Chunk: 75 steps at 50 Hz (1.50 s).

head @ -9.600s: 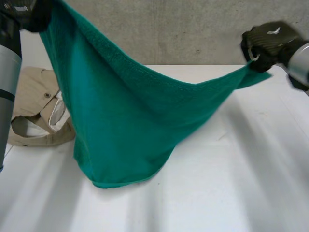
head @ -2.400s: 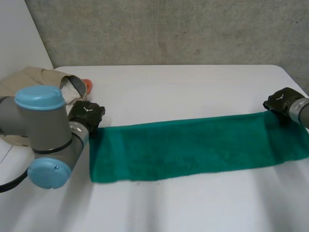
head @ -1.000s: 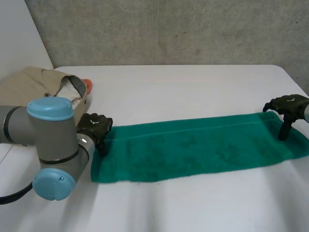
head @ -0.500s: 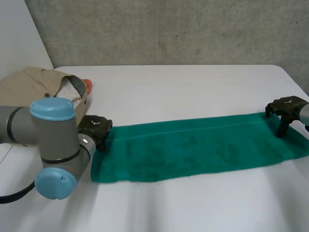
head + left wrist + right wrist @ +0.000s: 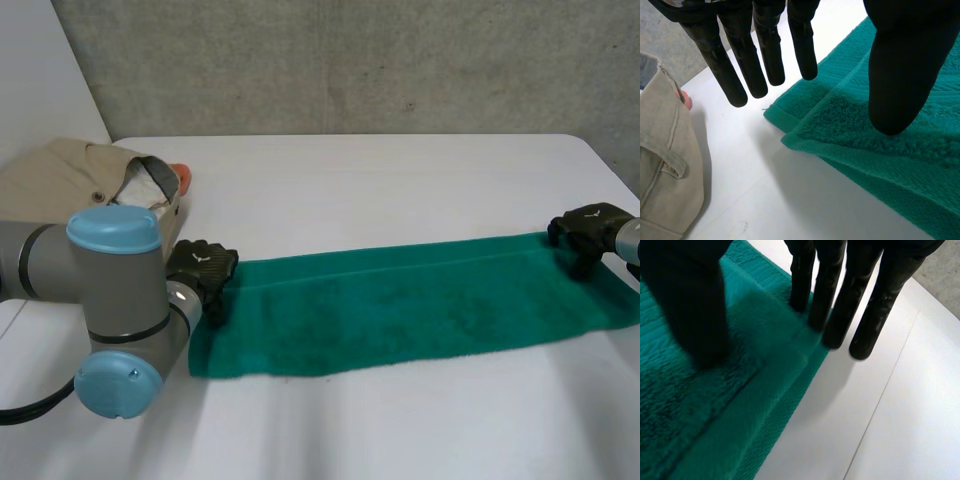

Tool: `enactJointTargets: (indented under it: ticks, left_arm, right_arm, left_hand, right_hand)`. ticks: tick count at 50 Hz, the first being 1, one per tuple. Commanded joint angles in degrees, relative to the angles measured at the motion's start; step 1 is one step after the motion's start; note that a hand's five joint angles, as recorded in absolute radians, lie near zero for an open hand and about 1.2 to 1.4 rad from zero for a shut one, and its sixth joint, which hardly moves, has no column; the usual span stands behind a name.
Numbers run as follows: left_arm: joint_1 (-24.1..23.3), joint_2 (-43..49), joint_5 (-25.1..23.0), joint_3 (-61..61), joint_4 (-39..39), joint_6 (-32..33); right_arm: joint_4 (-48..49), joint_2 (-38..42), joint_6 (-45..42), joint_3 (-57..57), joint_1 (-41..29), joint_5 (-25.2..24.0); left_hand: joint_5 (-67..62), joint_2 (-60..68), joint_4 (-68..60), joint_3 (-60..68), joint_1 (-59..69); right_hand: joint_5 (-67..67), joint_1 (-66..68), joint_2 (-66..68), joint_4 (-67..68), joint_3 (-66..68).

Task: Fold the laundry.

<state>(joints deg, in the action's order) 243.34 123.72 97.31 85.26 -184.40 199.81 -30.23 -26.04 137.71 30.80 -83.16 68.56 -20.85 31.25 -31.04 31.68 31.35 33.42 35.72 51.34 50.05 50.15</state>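
- Status of left hand point(image 5: 203, 272): released; straight fingers point(image 5: 767, 50) spread over a corner of the towel point(image 5: 400, 305), grasping nothing.
- Status of right hand point(image 5: 590, 228): released at the opposite end; fingertips point(image 5: 827, 295) possibly touching the edge.
- Position of towel: flat on table point(image 5: 400, 170), between both hands.
- Beige fabric bag: beside left hand, apart from towel.
- Since 9.6 s ago: lowered from mid-air grip, laid out.

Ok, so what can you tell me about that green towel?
The towel is teal-green and fluffy, like terry cloth, with a flatter woven band near its ends. It lies flat on the white table as a long strip, doubled into two layers. The left hand is open over one far corner, the right hand open over the other.
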Motion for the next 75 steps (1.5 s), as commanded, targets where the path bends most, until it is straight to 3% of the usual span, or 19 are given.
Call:
enactJointTargets:
  ticks: [1,22,23,26,29,34,38,53,55,59,75]
  left_arm:
    - [-0.1,0.1,-0.2,0.2,0.0,-0.5]
    - [0.6,0.4,-0.5,-0.1,0.7,-0.5]
    - [0.7,0.7,-0.5,-0.4,0.7,-0.5]
    - [0.8,1.0,-0.6,-0.5,0.7,-0.5]
    - [1.1,1.1,-1.2,-0.7,0.7,-0.5]
    - [1.2,1.1,-1.7,-0.9,0.7,-0.5]
    - [1.0,1.0,-2.0,-0.8,0.7,-0.5]
    - [0.1,-5.9,-2.1,1.8,0.0,-0.6]
    - [0.2,-5.5,-2.0,1.8,0.5,-0.6]
    - [0.4,-4.5,-1.7,1.8,1.0,-0.5]
    - [1.0,0.0,-1.8,1.1,1.4,-0.5]
  right_arm:
    - [0.1,-1.0,0.4,0.0,-0.2,-0.2]
    - [0.5,-11.0,0.1,8.7,0.2,-1.8]
    - [0.5,-11.1,0.2,9.2,0.3,-2.0]
    - [0.5,-11.0,0.1,10.0,0.2,-1.8]
    - [0.6,-11.0,0.2,10.4,0.2,-1.6]
    - [0.9,-10.8,0.3,10.9,0.1,-1.5]
    - [1.1,-10.8,0.3,10.9,0.1,-1.6]
    - [1.2,-11.1,0.5,10.9,-0.3,-1.0]
    - [1.1,-11.1,0.5,10.9,-0.2,-1.0]
    - [1.1,-11.0,1.1,11.0,-0.2,-1.1]
    - [1.2,-11.0,1.2,13.2,0.2,-1.7]
  left_hand:
    - [-2.7,2.3,-2.6,1.9,2.2]
    - [-3.8,3.4,-3.6,2.9,3.3]
    - [-4.4,4.0,-4.2,3.6,3.9]
    - [-4.9,4.5,-4.7,4.1,4.4]
    - [-6.1,5.7,-5.9,5.3,5.6]
    - [-20.5,20.1,-20.4,19.7,20.0]
    - [-49.1,48.7,-48.9,48.3,48.6]
    - [-49.1,48.7,-49.0,48.3,48.7]
    - [-24.7,24.3,-24.5,23.9,24.2]
    - [-8.1,7.7,-8.0,7.3,7.6]
    - [-9.8,9.4,-9.6,9.0,9.3]
  right_hand:
    - [36.6,44.3,28.7,30.0,29.9]
    - [36.6,44.3,28.7,30.0,29.9]
    - [34.0,41.7,26.1,27.3,27.2]
    - [-1.7,6.0,-9.7,-8.4,-8.5]
    - [-5.7,2.0,-13.7,-12.4,-12.5]
    - [-14.2,-6.5,-22.1,-20.8,-20.9]
    - [-14.5,-6.8,-22.4,-21.1,-21.2]
    - [-22.4,-14.7,-30.3,-29.0,-29.1]
    - [-23.1,-15.4,-31.0,-29.7,-29.8]
    - [-23.1,-15.4,-31.0,-29.7,-29.8]
    - [-24.6,-16.9,-32.5,-31.2,-31.3]
